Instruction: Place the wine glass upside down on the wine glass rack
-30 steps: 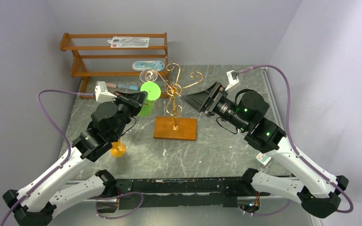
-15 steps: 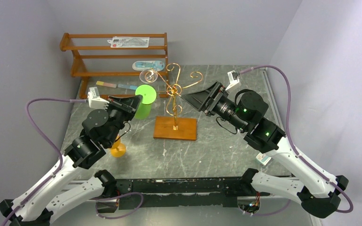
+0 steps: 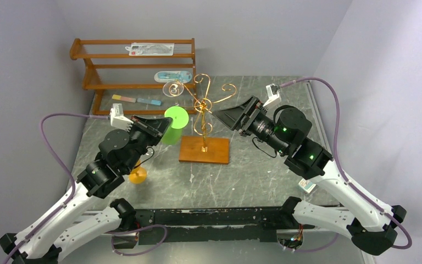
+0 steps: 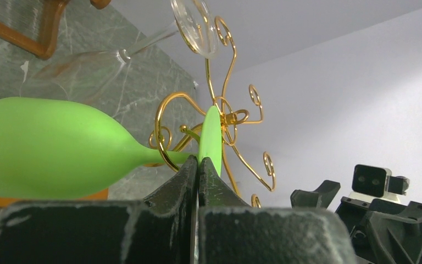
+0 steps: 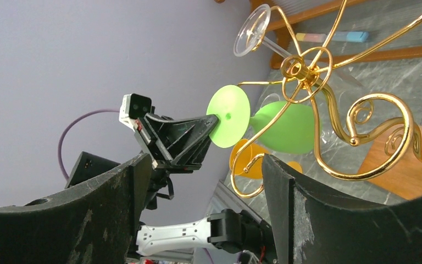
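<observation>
The green wine glass hangs upside down, foot disc up and bowl below. My left gripper is shut on the rim of the foot disc. In the left wrist view its tips pinch the disc, and the bowl lies to the left. A curl of the gold wine glass rack crosses in front of the stem; I cannot tell whether the glass rests on it. A clear glass hangs on the rack. My right gripper is open and empty just right of the rack post.
The rack stands on an orange-brown wooden base. An orange glass stands on the table under my left arm. A brown slatted shelf unit with packets stands at the back left. A small white item lies at the right.
My left arm drew the green glass left and slightly to the front, then brought it right and lower toward the rack. The right arm has not moved.
</observation>
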Controlling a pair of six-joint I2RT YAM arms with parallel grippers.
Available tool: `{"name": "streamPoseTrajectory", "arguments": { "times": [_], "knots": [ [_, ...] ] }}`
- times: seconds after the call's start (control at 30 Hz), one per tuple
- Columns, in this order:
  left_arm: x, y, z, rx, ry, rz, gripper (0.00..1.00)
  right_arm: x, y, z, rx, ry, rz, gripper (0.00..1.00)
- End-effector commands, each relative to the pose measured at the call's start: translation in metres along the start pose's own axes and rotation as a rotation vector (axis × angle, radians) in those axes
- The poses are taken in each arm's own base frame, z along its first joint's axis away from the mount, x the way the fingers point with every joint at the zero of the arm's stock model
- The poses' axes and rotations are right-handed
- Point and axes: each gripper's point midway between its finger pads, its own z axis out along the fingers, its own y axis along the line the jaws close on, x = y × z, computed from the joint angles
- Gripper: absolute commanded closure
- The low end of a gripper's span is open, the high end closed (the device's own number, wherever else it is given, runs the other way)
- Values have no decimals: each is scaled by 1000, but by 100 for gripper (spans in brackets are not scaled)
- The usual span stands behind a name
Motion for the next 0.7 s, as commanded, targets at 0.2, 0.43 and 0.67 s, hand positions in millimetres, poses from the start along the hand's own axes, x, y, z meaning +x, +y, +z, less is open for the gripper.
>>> {"name": "streamPoseTrajectory", "arguments": {
  "times": [0.2,0.43,0.67],
  "knots": [
    [11,5,0,-22,61,10,68,-2,-11,-4,37,-19,-11,23],
    [13,10,-9,-43,86,25,50,-1,-18,-1,90,4,-51,23],
    [11,26,-26,-92,110,77,27,-5,-30,-9,144,-11,-107,23]
  ]
}}
